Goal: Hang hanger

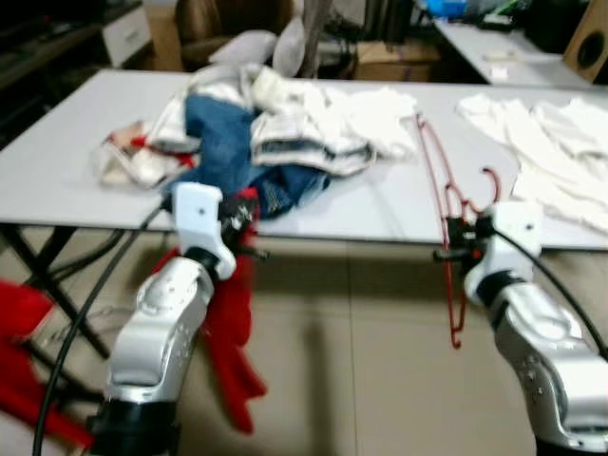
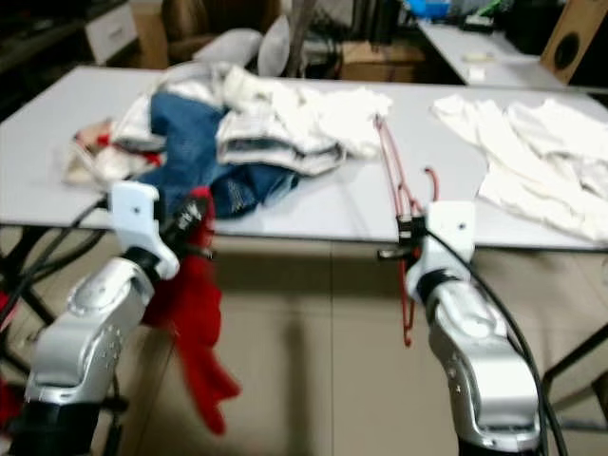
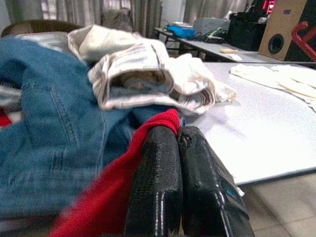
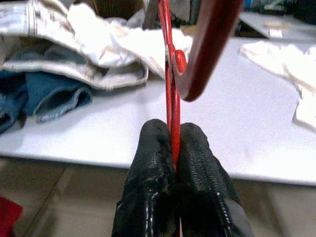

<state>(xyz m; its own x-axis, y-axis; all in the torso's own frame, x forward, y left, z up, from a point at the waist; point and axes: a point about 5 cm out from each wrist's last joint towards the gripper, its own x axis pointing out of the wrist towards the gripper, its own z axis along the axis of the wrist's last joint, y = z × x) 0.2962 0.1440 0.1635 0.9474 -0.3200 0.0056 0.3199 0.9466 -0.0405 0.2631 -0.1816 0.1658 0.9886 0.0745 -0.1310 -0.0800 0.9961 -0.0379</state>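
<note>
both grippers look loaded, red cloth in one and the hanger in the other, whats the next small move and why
Probably bring the two together: the left gripper is shut on the red garment, which dangles below the table edge, and the right gripper is shut on the red hanger. Swinging the hanger toward the cloth's held end would likely start the threading.

One thin red wire hanger (image 1: 445,195) out there, one limp red cloth garment (image 1: 231,323) dangling. On the single white tabletop (image 1: 380,214), one blue denim piece (image 1: 223,142), and two heaps of white clothing: one (image 1: 323,119) by the denim, one (image 1: 551,157) spread apart. Two silver arms, two black-fingered grippers, the left (image 3: 177,136) and the right (image 4: 173,148).
</note>
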